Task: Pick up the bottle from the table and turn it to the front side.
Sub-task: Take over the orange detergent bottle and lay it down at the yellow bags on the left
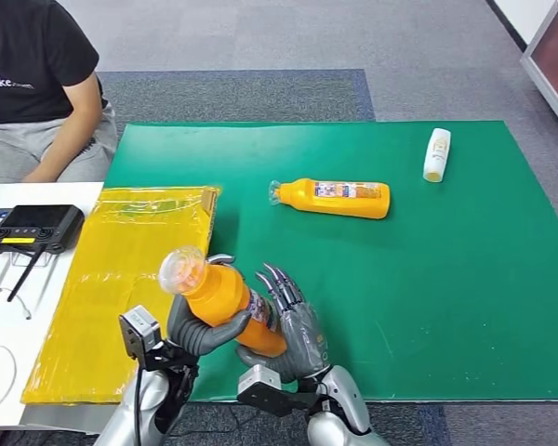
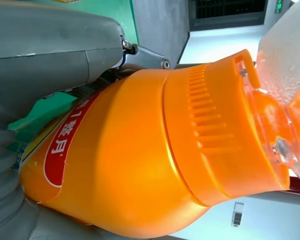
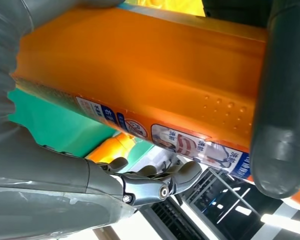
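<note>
1. Green tabletop [image 1: 437, 307] fills most of the head view; a person [image 1: 37, 84] in a black shirt sits at its far left corner.
2. Yellow plastic sheet [image 1: 114, 279] lies over the tabletop's left edge.
3. Second orange bottle [image 1: 336, 198] lies on its side mid-tabletop, clear cap pointing left.
4. Held bottle [image 1: 223, 302], orange with a clear cap, is lifted off the tabletop near the front edge, tilted, cap up and to the left.
5. Left hand [image 1: 192, 330] grips the bottle's upper body from below.
6. Right hand [image 1: 294, 325] is open beside its lower end, fingers [image 1: 280, 283] partly raised.
7. Small white bottle [image 1: 437, 154] lies at far right.
</note>
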Motion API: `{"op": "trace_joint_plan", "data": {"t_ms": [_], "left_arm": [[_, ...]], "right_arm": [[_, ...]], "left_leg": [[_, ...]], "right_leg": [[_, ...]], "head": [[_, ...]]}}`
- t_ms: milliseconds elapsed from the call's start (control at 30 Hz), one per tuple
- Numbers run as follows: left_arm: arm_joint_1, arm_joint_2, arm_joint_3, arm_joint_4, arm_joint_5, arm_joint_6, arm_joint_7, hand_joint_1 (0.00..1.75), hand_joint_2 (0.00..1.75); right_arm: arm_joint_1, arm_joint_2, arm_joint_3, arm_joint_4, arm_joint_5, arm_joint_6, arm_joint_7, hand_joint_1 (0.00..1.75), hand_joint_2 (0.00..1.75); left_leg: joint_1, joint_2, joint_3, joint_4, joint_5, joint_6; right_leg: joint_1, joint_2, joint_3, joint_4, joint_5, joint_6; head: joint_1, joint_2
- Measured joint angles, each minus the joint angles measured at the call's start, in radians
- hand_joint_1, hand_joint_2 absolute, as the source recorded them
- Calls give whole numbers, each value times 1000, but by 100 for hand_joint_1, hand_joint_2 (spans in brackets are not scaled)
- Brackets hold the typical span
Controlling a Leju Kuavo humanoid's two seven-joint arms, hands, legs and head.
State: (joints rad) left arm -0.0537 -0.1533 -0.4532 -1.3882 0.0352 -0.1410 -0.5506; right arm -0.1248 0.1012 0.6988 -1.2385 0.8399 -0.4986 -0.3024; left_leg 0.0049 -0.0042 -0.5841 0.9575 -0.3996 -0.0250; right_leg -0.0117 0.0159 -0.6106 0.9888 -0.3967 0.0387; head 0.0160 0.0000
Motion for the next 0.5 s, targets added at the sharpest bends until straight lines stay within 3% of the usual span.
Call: {"op": "trace_joint_plan", "data": {"t_ms": [300, 367, 500], "left_arm": [[7, 12, 3, -2, -33, 43, -3, 175, 175], [14, 19, 3, -7, -103, 97, 8, 175, 175], [39, 44, 2, -25, -385, 302, 49, 175, 175]], "right_arm": [[3, 4, 2, 6, -13, -6, -2, 0, 175], [7, 4, 1, 7, -12, -10, 1, 0, 175], [20, 4, -8, 7, 1, -20, 16, 0, 175]], "left_leg": [[0, 0, 0, 0, 0, 0], [0, 0, 0, 0, 0, 0], [0, 0, 0, 0, 0, 0]], "right_leg": [[0, 0, 0, 0, 0, 0], [0, 0, 0, 0, 0, 0], [0, 0, 0, 0, 0, 0]], "head": [[0, 0], [0, 0], [0, 0]]}}
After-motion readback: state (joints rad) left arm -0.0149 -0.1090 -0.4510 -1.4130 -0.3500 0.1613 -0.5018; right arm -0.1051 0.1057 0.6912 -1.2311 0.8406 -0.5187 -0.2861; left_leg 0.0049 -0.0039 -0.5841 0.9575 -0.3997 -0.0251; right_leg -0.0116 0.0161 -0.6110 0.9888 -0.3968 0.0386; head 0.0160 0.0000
